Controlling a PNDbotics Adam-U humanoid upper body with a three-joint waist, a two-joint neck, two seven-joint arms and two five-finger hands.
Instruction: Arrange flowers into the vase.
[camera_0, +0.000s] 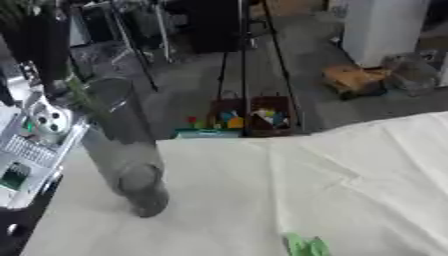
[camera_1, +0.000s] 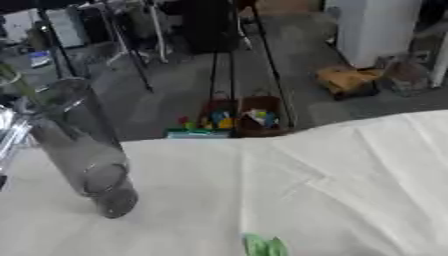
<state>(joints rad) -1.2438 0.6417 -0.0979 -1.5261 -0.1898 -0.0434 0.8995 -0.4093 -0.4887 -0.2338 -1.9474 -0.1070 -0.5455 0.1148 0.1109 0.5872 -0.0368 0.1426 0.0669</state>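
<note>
A tall clear glass vase (camera_0: 131, 165) stands tilted in the picture at the left of the white-clothed table (camera_0: 341, 185). A thin green stem (camera_0: 86, 102) slants into its mouth from the upper left. A dark, blurred shape that looks like my left hand (camera_0: 52, 85) sits just above and left of the vase mouth, by the stem. I cannot make out how it holds the stem. Green leaves (camera_0: 306, 246) poke up at the bottom edge of the table. My right hand shows in neither view.
My silver and white left arm lines the left edge beside the table. On the floor beyond the far edge stand two dark baskets of coloured toys (camera_0: 254, 117), tripod legs (camera_0: 241, 60), an orange-brown box (camera_0: 350, 80) and a white cabinet (camera_0: 381, 30).
</note>
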